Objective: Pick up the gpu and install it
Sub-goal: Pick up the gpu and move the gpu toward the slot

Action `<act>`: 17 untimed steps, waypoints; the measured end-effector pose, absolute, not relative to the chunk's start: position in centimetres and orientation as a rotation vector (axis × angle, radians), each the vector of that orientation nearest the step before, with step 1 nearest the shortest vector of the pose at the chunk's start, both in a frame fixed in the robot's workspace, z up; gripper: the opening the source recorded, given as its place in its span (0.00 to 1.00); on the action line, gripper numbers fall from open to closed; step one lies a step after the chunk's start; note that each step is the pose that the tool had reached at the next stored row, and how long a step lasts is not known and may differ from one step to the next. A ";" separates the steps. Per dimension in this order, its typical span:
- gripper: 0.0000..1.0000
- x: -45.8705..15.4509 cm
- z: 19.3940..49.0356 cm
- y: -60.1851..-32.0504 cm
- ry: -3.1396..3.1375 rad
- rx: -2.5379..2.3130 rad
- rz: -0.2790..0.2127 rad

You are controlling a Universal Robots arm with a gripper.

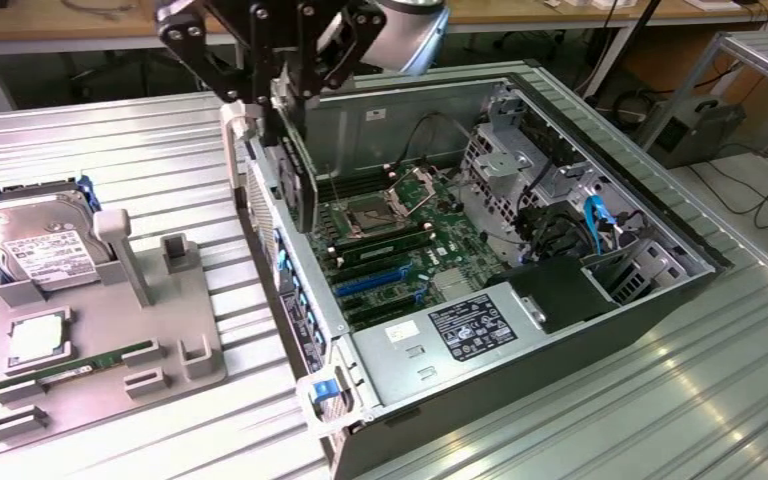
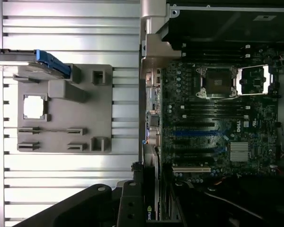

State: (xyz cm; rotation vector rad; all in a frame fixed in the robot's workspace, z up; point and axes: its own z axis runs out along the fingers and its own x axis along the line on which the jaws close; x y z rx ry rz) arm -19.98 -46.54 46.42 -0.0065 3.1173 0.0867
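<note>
The gpu is a thin black card hanging upright from my gripper, which is shut on its upper end. It hangs just inside the open computer case, by the case wall on the exterior view's left, above the motherboard. The blue expansion slots lie lower on the board and apart from the card. In the wrist view the gpu runs edge-on from my gripper along the motherboard's edge, near the blue slots.
A grey parts tray on the exterior view's left holds a hard drive, a processor chip and a green memory stick. Drive cages and cables crowd the case's far end. The ribbed metal table surrounds the case.
</note>
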 end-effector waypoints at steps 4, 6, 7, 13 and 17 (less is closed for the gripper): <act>0.26 -17.9 45.8 -46.5 3.118 -0.007 0.086; 0.26 -16.7 45.4 -46.5 3.119 -0.006 0.082; 0.26 -16.2 45.2 -46.5 3.119 -0.007 0.080; 0.26 -13.5 44.1 -46.4 3.119 -0.007 0.064; 0.26 -10.7 43.0 -46.2 3.120 -0.007 0.044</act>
